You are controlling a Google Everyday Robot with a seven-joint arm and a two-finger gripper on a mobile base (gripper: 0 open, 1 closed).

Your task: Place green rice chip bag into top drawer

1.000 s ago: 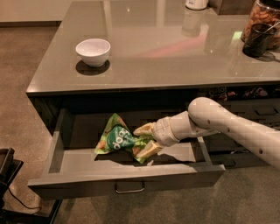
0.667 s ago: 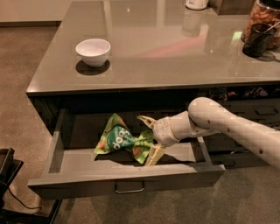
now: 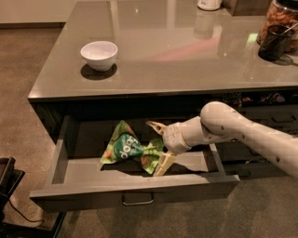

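The green rice chip bag (image 3: 125,148) lies crumpled on the floor of the pulled-out top drawer (image 3: 84,191), left of centre. My gripper (image 3: 159,145) reaches into the drawer from the right, just at the bag's right end. Its two pale fingers (image 3: 163,164) are spread wide, one above and one below the bag's right tip, and do not grip it. The white arm (image 3: 242,135) crosses over the drawer's right side. The drawer's small metal handle (image 3: 138,200) shows at the front centre.
A white bowl (image 3: 98,54) stands on the grey countertop (image 3: 186,56) at the left. A jar with brown contents (image 3: 279,25) and a white object (image 3: 209,4) stand at the back right. Narrower drawers (image 3: 274,121) sit behind the arm. A dark object (image 3: 7,179) is at the lower left.
The fingers, already wide open at the bag's right end a second ago, have opened a little more. The bag rests loose in the drawer.
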